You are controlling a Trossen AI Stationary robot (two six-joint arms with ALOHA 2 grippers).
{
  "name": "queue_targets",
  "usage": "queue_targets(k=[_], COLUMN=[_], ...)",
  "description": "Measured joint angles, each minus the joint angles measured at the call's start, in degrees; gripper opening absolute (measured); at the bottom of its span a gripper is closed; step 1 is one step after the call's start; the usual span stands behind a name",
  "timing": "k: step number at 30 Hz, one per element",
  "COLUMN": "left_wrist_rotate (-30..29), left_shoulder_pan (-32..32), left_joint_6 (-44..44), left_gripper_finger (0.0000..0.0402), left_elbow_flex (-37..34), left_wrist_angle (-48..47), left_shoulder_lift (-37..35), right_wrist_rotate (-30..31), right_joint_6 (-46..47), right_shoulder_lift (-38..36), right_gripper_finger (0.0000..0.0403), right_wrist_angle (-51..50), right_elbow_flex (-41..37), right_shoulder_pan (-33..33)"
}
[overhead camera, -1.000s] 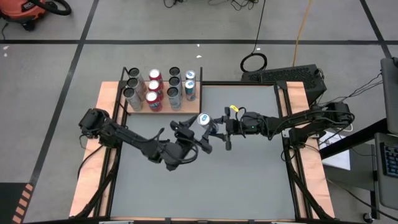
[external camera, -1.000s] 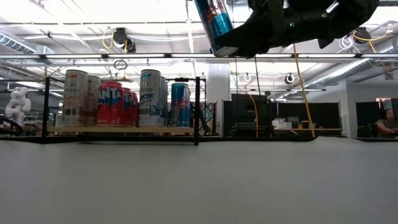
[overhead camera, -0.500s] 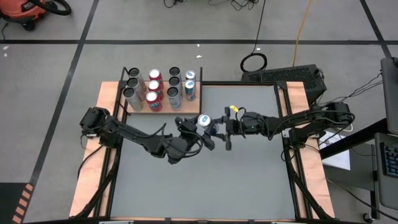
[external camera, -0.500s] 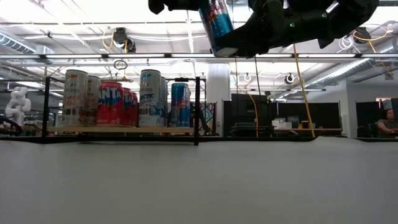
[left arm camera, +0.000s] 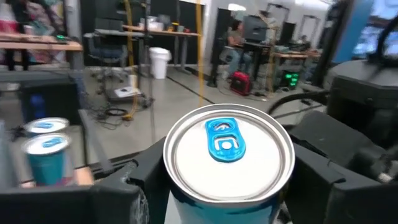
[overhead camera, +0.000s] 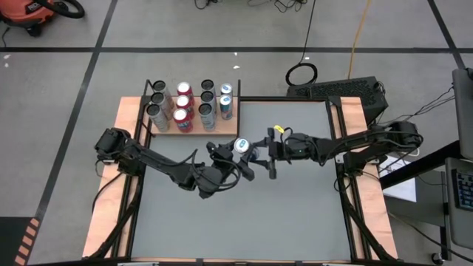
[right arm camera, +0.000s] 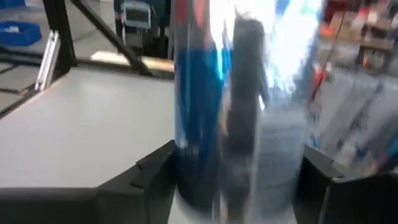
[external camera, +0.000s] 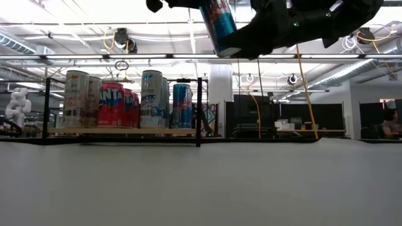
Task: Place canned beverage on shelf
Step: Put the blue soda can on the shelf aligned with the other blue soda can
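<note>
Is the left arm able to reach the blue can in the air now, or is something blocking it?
Probably yes. The left tool is already at the blue can, with the right tool on the can's other side; nothing lies between.

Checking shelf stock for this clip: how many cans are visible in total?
12: eleven standing on the shelf at the table's far-left corner, and one blue can held in the air between the left gripper and right gripper.
</note>
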Motion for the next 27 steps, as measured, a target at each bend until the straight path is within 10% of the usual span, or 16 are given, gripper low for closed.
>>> queue_targets(k=[10, 27], left_wrist_rotate=[-9.62, -10.93], left_shoulder_pan=[0.32, 9.89], left_joint_6=[7.64, 13.21], left_gripper_finger=[0.0228, 0.0227], left_elbow_flex=[-0.04, 0.21], left_wrist_angle=[1.50, 1.17], left_shoulder_lift=[-2.10, -4.51], right_wrist_rotate=[-0.14, -0.53], right_joint_6=[5.11, 8.33], right_shoulder_lift=[-5.53, -26.57], right_gripper_finger=[0.0265, 0.0244], right_wrist_angle=[-23.11, -17.44], right_elbow_flex=[-1.46, -17.59], right_shoulder_pan=[0.44, 7.91])
